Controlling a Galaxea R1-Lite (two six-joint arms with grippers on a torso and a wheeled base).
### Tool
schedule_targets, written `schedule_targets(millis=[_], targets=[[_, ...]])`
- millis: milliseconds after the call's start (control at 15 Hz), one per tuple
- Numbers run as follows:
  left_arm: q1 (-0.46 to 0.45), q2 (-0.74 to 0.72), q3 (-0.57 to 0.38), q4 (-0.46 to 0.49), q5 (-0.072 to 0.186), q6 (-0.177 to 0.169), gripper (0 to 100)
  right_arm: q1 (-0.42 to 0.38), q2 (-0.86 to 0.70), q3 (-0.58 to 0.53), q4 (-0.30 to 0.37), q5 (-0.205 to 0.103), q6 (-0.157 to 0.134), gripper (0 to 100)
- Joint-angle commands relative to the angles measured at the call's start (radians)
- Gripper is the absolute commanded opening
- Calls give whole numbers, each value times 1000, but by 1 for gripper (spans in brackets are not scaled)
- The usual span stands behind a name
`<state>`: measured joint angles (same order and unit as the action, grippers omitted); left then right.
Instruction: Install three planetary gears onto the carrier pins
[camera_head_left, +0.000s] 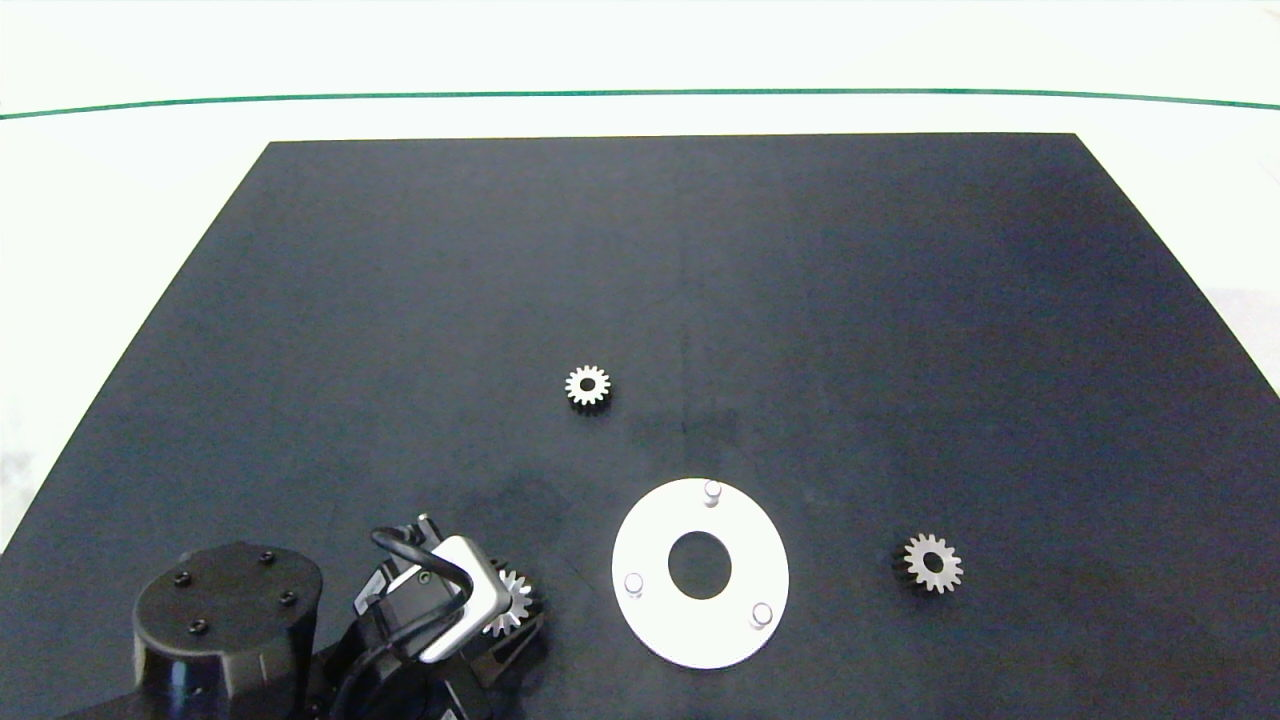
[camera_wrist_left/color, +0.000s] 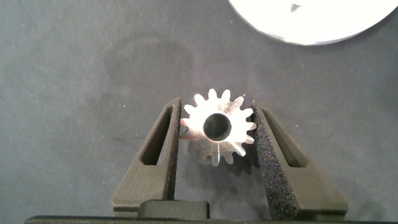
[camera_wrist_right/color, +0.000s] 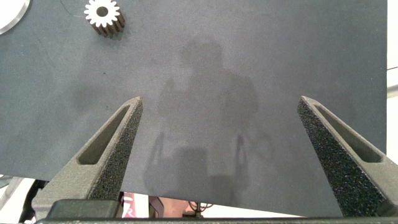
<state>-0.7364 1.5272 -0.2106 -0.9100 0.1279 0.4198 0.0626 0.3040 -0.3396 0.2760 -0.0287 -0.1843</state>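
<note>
Left gripper (camera_wrist_left/color: 217, 134) clenched on small silvery toothed metal gear (camera_wrist_left/color: 217, 127) beside flat white ring-shaped disc (camera_head_left: 700, 625), pins bare, right gripper (camera_wrist_right/color: 221, 155) spread wide above black table (camera_head_left: 700, 280).

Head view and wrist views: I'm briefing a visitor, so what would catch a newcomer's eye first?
The white disc with three bare carrier pins sits near the dark mat's front edge. Left of it, the left pincer grips a planetary gear; two more gears lie loose on the mat.
</note>
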Motion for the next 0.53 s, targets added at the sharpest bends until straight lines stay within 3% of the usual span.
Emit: schedule_targets(millis=[67,200,533], targets=[[-38,-12,-9,-4,7,4,7,2,1,2,2,0,-1,100],[-46,-12,-33,-3,26,11,7,2,3,5,2,0,-1,100],[-60,-24,-124,69,27,30,7,3,4,7,2,0,-1,100]])
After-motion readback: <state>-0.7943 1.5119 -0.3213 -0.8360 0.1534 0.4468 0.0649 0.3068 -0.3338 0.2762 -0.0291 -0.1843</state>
